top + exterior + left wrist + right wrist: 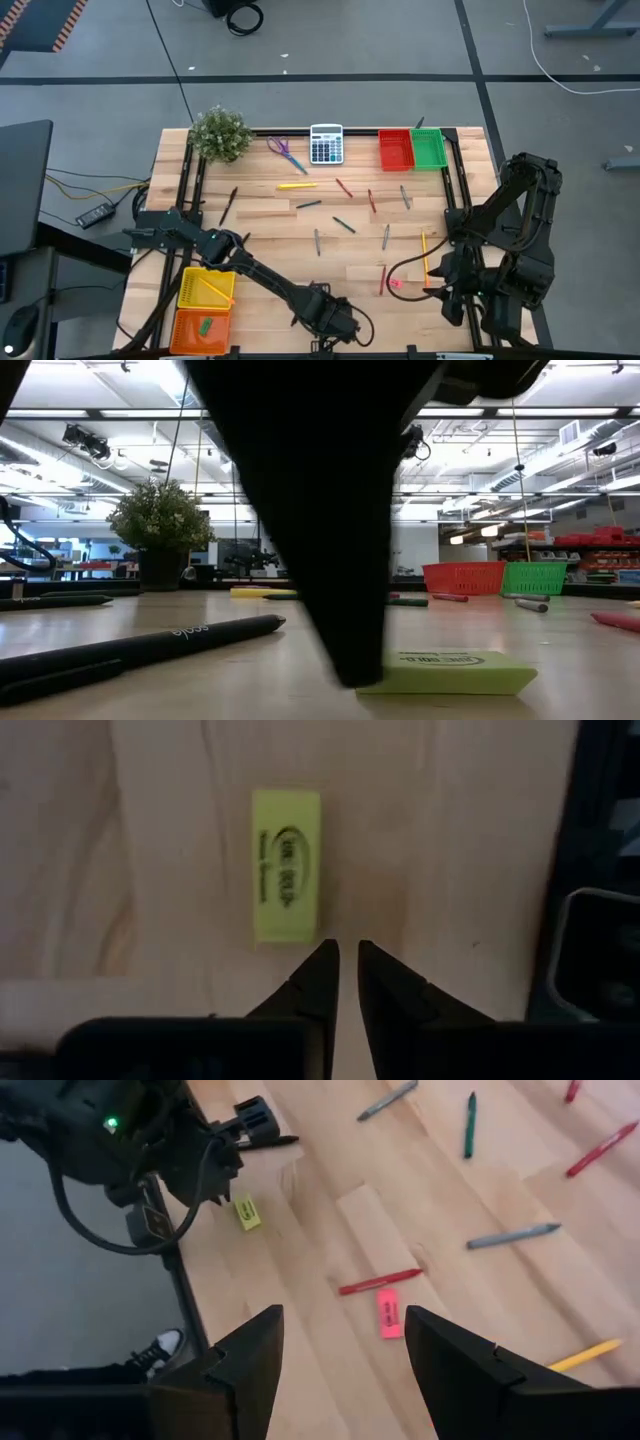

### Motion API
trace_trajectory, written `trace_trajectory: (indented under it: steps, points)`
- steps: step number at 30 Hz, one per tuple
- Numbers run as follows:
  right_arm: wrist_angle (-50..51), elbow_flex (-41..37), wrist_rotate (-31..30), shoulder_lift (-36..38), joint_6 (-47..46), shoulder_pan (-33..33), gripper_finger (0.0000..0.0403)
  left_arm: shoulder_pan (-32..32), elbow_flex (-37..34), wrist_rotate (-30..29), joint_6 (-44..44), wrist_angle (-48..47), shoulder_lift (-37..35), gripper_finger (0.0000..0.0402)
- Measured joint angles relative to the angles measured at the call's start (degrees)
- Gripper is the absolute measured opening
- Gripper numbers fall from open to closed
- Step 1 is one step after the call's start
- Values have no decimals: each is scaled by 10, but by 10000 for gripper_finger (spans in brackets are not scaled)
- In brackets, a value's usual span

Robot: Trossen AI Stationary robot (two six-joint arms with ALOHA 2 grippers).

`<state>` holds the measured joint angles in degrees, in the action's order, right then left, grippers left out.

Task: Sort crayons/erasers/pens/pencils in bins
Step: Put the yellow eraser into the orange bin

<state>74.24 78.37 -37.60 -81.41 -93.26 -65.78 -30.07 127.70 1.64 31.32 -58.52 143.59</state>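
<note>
A yellow eraser lies flat on the table near its near edge. My left gripper points down just off one short end of it, with only a narrow slit between the fingertips and nothing in it. In the low view one dark finger stands at table level beside the eraser. My right gripper hangs half open above the table's near right part, over a pink eraser and a red crayon. The yellow bin and orange bin stand near left, the red bin and green bin far right. My left gripper comes down from above beside one corner of the yellow eraser's short end. One fingertip stands right next to that corner. Whether it touches the eraser, I cannot tell. The eraser lies flat on the table.
Several pens and crayons lie scattered over the table's middle, with a yellow pen among them and a pencil toward the right. A plant, scissors and a calculator line the far edge. A black pen lies near my left gripper.
</note>
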Motion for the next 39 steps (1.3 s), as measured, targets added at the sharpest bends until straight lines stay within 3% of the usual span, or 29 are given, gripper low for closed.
trace_trajectory:
  steps: [8, 13, 19, 26, 32, 39]
  points:
    - [-32, 0, 1, -5, -17, 0, 216, 11, 0, -41, -20, -7, 0, 60]
    - [-33, 0, 3, -5, -17, 0, 216, 11, 0, -44, -25, -5, 0, 113]
    - [-33, 0, 3, -5, -14, 0, 216, 15, 0, -93, -45, 1, 0, 184]
    - [-31, 0, 6, -5, -13, 0, 216, 28, 2, -73, -110, 11, 15, 238]
    - [-30, 0, 16, -5, -12, 0, 216, 29, 2, -67, -152, 13, 16, 238]
    - [-21, 0, 16, -4, -12, 0, 216, 25, 2, -80, -163, 11, 16, 193]
